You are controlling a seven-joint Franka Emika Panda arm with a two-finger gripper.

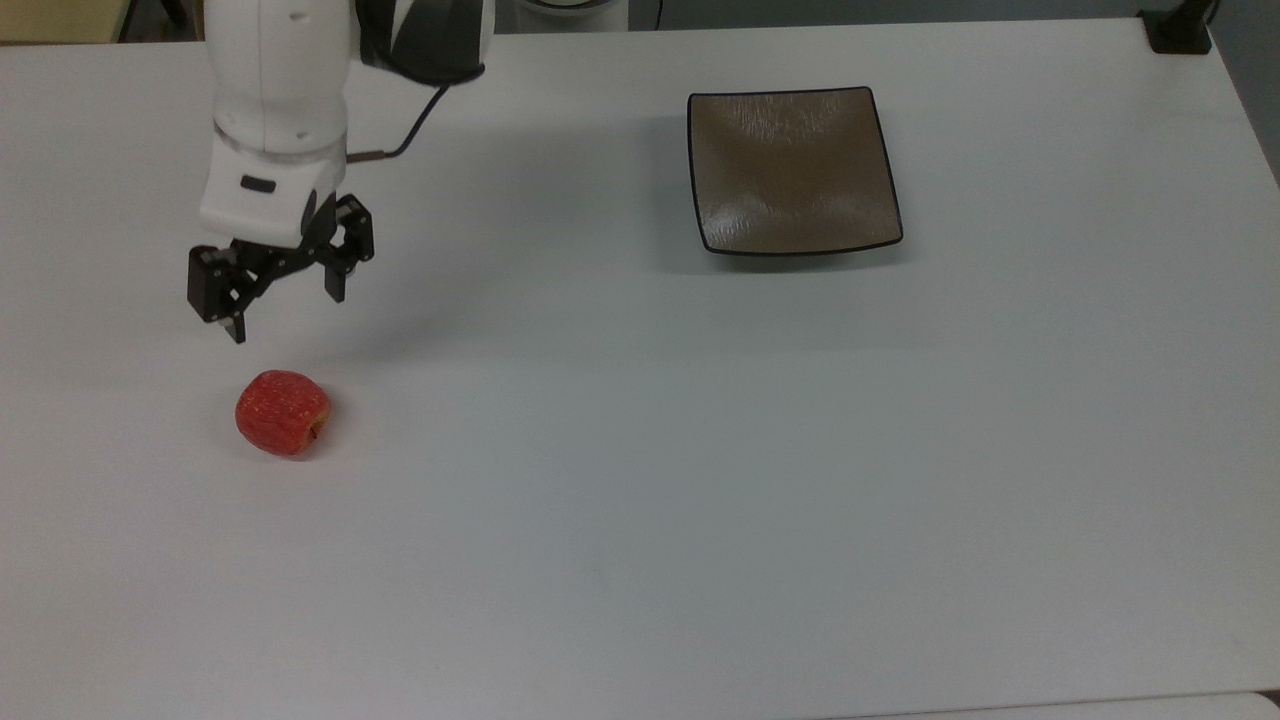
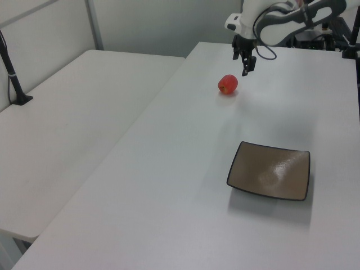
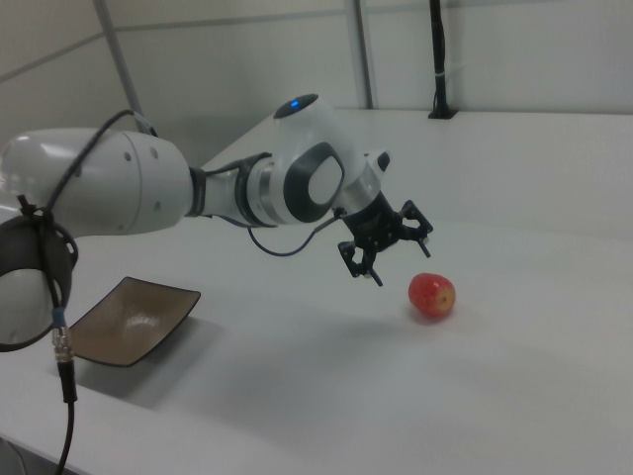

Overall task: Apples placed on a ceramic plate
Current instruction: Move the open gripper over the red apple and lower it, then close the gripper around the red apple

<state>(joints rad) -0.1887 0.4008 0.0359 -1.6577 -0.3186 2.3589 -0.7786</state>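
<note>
In the top view, a broad matte white table (image 1: 640,450) carries two things set well apart. The small red apple with pale speckled streaks (image 1: 283,412) rests on the bare surface toward the top view's left. The square glossy brown-grey ceramic plate with a thin black rim (image 1: 793,168) sits toward the top view's upper right with nothing on it. The black two-finger gripper (image 1: 285,310), on a white arm (image 1: 275,110), hangs above the table near the apple without touching it. Its fingers are spread apart and hold nothing. A black clamp foot (image 1: 1180,30) stands at the table's far right corner.

In the left view, the apple (image 2: 228,84) lies at the table's far end and the plate (image 2: 269,171) nearer the camera. The gripper (image 2: 245,61) hovers just to the left view's right of the apple. A second white table (image 2: 73,124) adjoins on the left view's left, with a black post (image 2: 12,70) on it. A pale partition wall (image 2: 163,25) stands behind.

In the right view, the apple (image 3: 432,295) sits on the table (image 3: 396,396). The spread-fingered gripper (image 3: 391,249) hangs above the surface, just to the right view's left of the apple. The plate (image 3: 129,322) lies at the right view's lower left. A dark cable (image 3: 59,327) hangs in the foreground, and a black pole (image 3: 436,59) rises at the back against the wall (image 3: 247,59).
</note>
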